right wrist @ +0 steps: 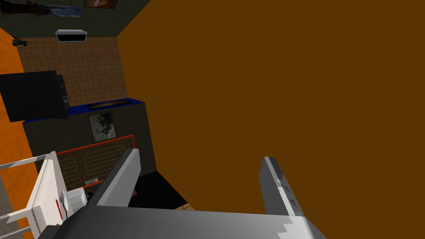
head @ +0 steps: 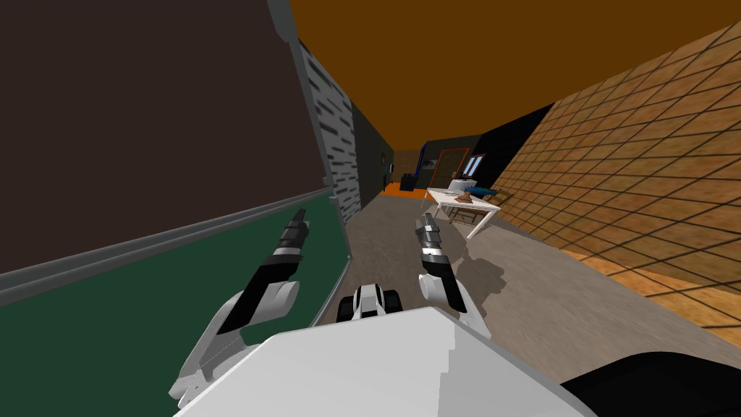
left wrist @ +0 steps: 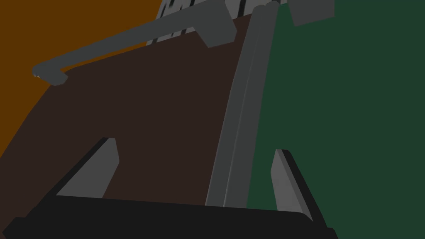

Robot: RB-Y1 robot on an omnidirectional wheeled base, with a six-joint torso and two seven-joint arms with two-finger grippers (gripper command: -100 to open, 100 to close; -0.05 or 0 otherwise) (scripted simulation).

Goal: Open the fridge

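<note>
The fridge takes up my left side, with a dark brown door [head: 145, 108] above a dark green door [head: 181, 289] and a grey strip [head: 166, 235] between them. My left gripper [head: 299, 215] hangs open just in front of the green door near the strip. In the left wrist view its fingers [left wrist: 196, 146] straddle the grey strip [left wrist: 238, 124], with the brown door [left wrist: 157, 103] on one side and the green door [left wrist: 344, 116] on the other. A long grey handle bar [left wrist: 133, 39] runs along the brown door's far edge, well beyond the fingertips. My right gripper [head: 425, 223] [right wrist: 201, 155] is open and empty, held over the floor.
A grey striped wall [head: 339, 145] follows the fridge's far edge. A white table [head: 463, 203] with small objects stands ahead on the right, by a brown tiled wall [head: 637, 166]. Grey floor [head: 405, 239] runs between them toward a doorway.
</note>
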